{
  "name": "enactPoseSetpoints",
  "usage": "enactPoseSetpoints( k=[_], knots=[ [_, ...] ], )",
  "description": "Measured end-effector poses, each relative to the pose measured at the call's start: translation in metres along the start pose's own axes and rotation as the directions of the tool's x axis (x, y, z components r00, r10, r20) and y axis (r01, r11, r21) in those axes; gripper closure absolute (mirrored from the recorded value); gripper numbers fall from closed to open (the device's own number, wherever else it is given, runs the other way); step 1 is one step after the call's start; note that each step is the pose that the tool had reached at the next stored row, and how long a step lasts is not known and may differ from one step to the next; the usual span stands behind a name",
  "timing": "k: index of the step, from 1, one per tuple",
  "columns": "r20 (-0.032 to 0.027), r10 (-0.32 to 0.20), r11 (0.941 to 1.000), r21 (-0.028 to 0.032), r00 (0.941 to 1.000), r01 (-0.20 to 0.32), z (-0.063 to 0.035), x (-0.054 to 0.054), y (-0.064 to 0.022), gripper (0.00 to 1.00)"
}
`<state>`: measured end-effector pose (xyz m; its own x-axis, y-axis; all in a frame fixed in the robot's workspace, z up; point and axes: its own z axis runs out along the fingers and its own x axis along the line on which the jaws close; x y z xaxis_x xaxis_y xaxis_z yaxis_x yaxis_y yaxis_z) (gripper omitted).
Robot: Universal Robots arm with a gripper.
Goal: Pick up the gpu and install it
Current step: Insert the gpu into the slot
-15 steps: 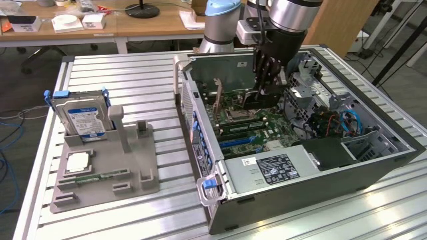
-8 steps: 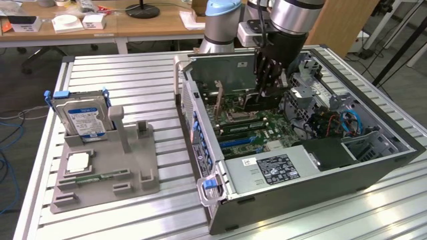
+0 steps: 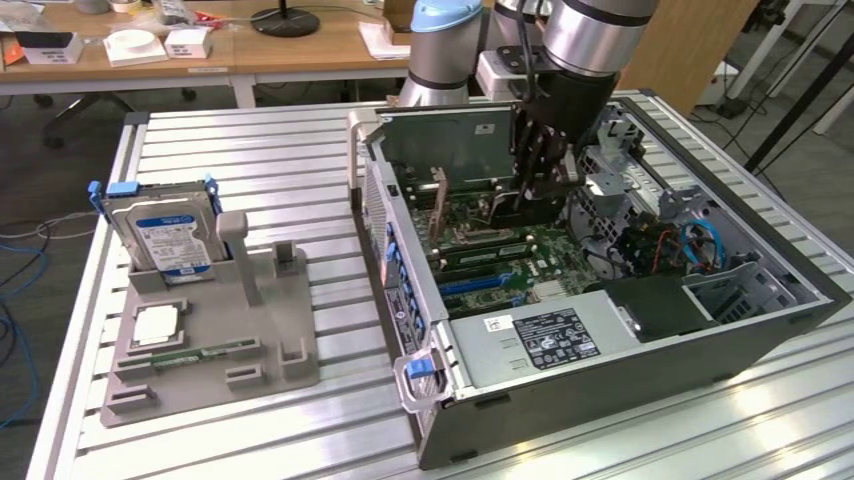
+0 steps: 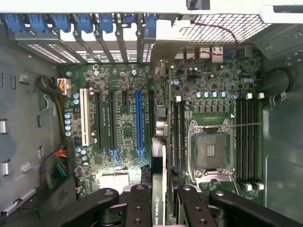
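The gpu (image 3: 447,145) is a flat dark card held upright on its edge inside the open computer case (image 3: 767,300), over the motherboard. My gripper (image 3: 530,180) is opening at the card's end away from the case's rear wall. The wrist view looks straight down the gpu (image 4: 163,142), which appears edge-on as a thin strip. Its silver bracket (image 4: 165,49) reaches the rear slot openings. My fingers (image 4: 139,208) flank it on both sides at my gripper (image 4: 163,210). The card is between the blue slot (image 4: 138,123) and the processor socket (image 4: 210,151).
Inside the case are memory slots (image 4: 248,142), a cable bundle (image 4: 59,163) and the power supply (image 3: 561,335). Blue-clipped slot covers (image 4: 85,23) line the rear wall. On the exterior view's left, a grey fixture (image 3: 254,330) holds a hard drive (image 3: 167,235), a processor (image 3: 158,322) and a memory stick (image 3: 200,352).
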<state>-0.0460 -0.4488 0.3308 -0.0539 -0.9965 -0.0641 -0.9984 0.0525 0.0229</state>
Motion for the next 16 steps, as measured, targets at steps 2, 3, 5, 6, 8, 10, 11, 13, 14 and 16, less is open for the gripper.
enactPoseSetpoints(
  k=[2,3,5,6,8,10,11,13,14,16],
  knots=[
    [0.0000,0.000,1.0000,0.0000,1.0000,0.000,0.0005,0.002,-0.0001,0.74],
    [0.0001,0.000,1.0000,0.0000,1.0000,0.000,0.0008,0.003,-0.0001,0.74],
    [0.0002,0.000,1.0000,0.0000,1.0000,0.000,0.0014,0.005,-0.0001,0.74],
    [0.0001,0.000,1.0000,0.0001,1.0000,0.000,0.0016,0.007,-0.0001,0.74],
    [0.0001,0.000,1.0000,-0.0001,1.0000,0.000,0.0022,0.009,-0.0002,0.74],
    [0.0001,0.000,1.0000,0.0001,1.0000,0.000,0.0036,0.011,0.0000,0.74],
    [0.0001,0.000,1.0000,0.0000,1.0000,0.000,0.0042,0.012,0.0001,0.74],
    [0.0003,0.000,1.0000,0.0001,1.0000,0.000,0.0058,0.014,0.0003,0.74],
    [0.0003,0.000,1.0000,0.0001,1.0000,0.000,0.0068,0.015,0.0004,0.74],
    [0.0001,0.000,1.0000,0.0000,1.0000,0.000,0.0091,0.016,0.0007,0.74]
  ],
)
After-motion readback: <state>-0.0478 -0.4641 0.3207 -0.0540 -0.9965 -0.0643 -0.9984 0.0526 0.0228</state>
